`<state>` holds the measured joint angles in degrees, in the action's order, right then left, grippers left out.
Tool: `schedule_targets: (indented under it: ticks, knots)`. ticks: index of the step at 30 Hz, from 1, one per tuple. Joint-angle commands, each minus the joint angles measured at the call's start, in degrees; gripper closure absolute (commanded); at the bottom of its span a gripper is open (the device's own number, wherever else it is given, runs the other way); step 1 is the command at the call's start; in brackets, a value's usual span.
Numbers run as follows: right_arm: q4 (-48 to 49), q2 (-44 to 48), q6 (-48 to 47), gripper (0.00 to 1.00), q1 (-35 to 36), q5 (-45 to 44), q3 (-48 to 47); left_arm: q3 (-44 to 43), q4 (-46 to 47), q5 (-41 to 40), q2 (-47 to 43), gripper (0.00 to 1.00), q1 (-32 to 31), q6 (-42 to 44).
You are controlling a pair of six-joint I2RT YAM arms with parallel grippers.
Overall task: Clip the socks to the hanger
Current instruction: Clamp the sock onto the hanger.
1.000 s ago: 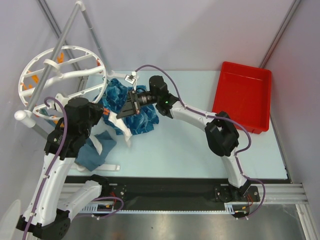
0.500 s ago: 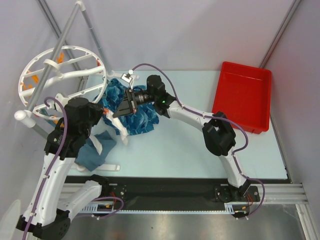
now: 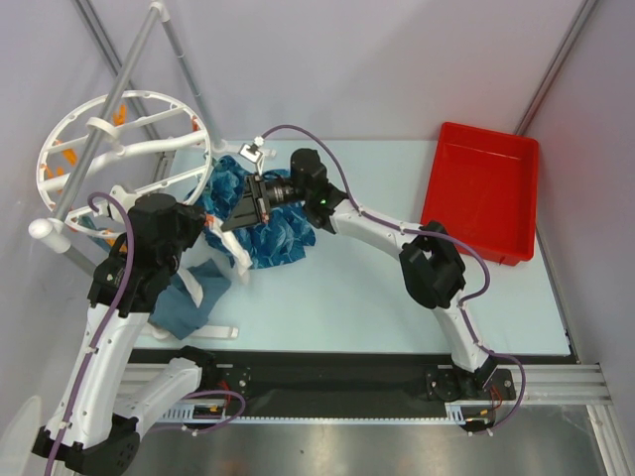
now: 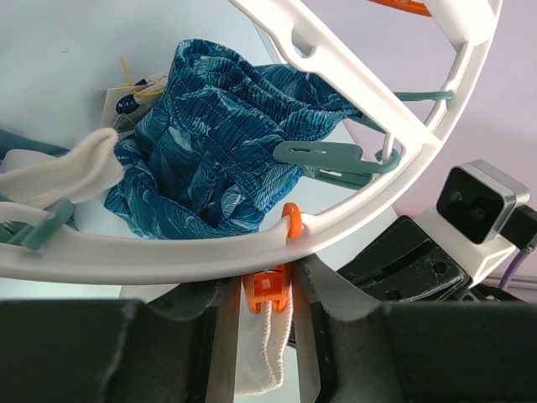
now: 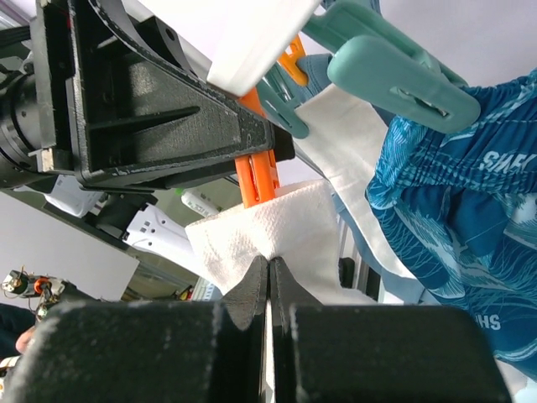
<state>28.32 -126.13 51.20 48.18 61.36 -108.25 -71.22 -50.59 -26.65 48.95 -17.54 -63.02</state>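
Now my right pincer is clenched on a fold of the white sock. Over the last second I have carried it leftward, so its edge sits at the mouth of the orange clip, which my left pincer squeezes at the hanger rim. Clipping looks close. The right arm stretches left over the blue cloth.

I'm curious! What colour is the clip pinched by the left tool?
Orange clip; clearest in the left wrist view.

Left gripper pinched narrow, right gripper fully closed
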Motion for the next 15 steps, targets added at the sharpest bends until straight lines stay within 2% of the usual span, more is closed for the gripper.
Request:
schedule_targets:
  ticks: [1, 15]
  knots:
    - [3.8, 1.0, 1.8, 1.00, 0.0, -0.5, -3.3, 0.3, 1.5, 1.6, -0.7, 1.00, 0.2, -0.6]
    - [2.3, -2.3, 2.5, 1.00, 0.8, -0.2, -8.9, 0.9, 2.2, 2.3, -0.9, 1.00, 0.2, -0.6]
